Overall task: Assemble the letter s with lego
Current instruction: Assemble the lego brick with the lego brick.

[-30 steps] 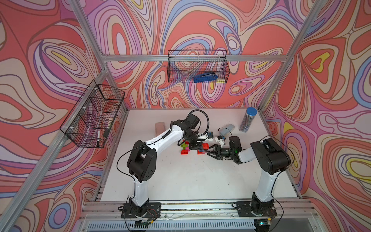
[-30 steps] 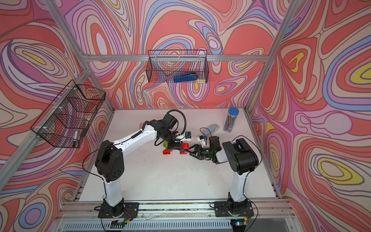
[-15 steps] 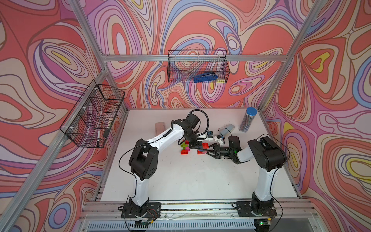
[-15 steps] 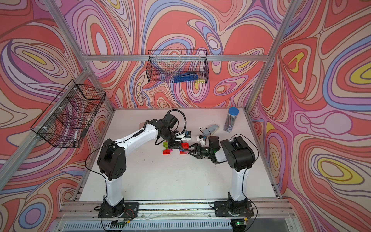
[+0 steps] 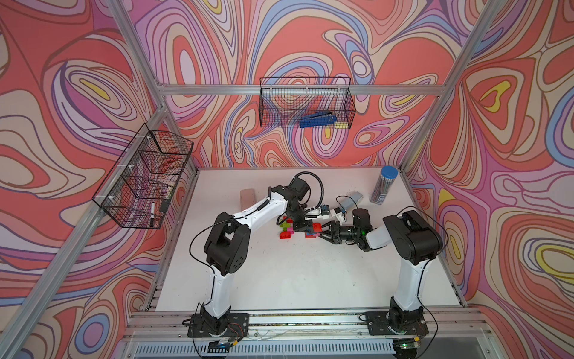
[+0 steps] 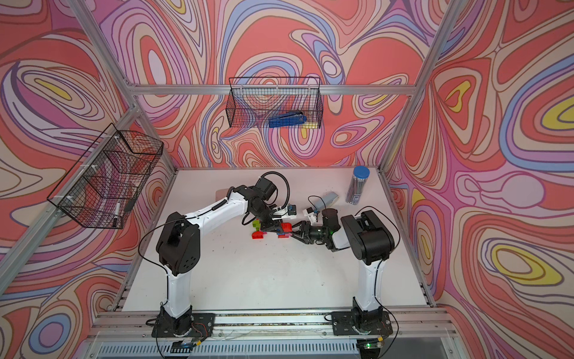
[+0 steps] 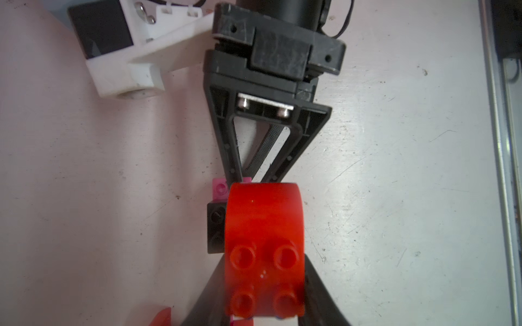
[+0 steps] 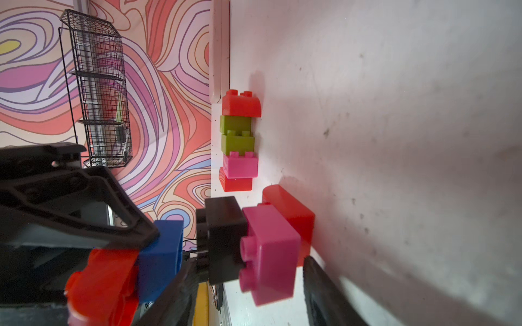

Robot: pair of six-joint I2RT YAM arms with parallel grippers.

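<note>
Currently: left gripper (image 7: 262, 285) clamped on red rounded brick (image 7: 264, 225), with blue brick (image 8: 163, 245) joined to it. Right gripper (image 7: 251, 175) has its jaws part-way apart, straddling black brick (image 8: 223, 225) and pink brick (image 8: 268, 248); whether they press on these cannot be told. All are at mid-table (image 5: 279, 279). A row of red, lime green and pink bricks (image 8: 238, 141) lies just beside.

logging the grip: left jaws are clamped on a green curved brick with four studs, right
No: the curved brick is red, not green, as the left wrist view shows. The left jaws do clamp it, and it has four studs.
</note>
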